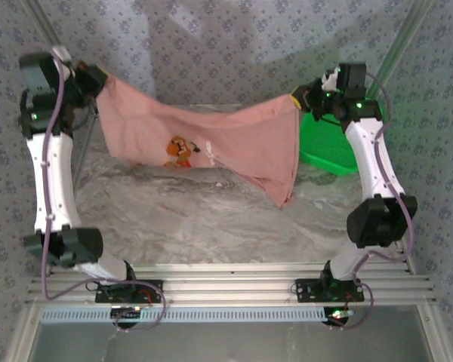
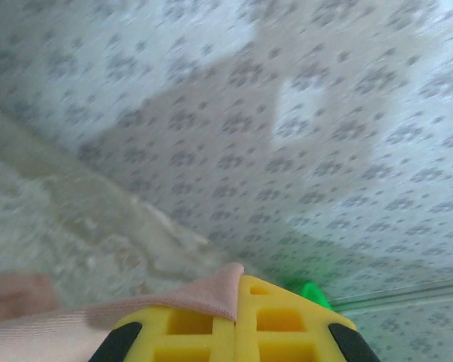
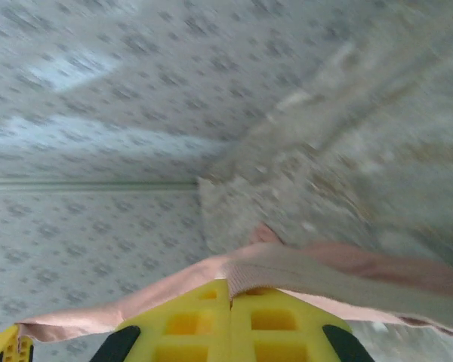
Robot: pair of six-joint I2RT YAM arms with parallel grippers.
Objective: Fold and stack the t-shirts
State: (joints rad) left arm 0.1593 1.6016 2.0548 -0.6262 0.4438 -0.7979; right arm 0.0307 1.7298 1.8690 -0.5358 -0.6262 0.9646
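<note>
Between left gripper (image 1: 100,81) and right gripper (image 1: 297,99), both pinching its corners, the t-shirt (image 1: 234,139) spans left-right; the top camera shows its graphic (image 1: 180,151).

Soft matt cloth t-shirt (image 1: 211,143); glossy plastic basket (image 1: 325,147).

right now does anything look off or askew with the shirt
Yes, the shirt hangs askew. Pinched in the air between the left gripper and right gripper, it sags in the middle, and its right end droops in a bunched point toward the table. Nothing looks spilled or torn.
</note>
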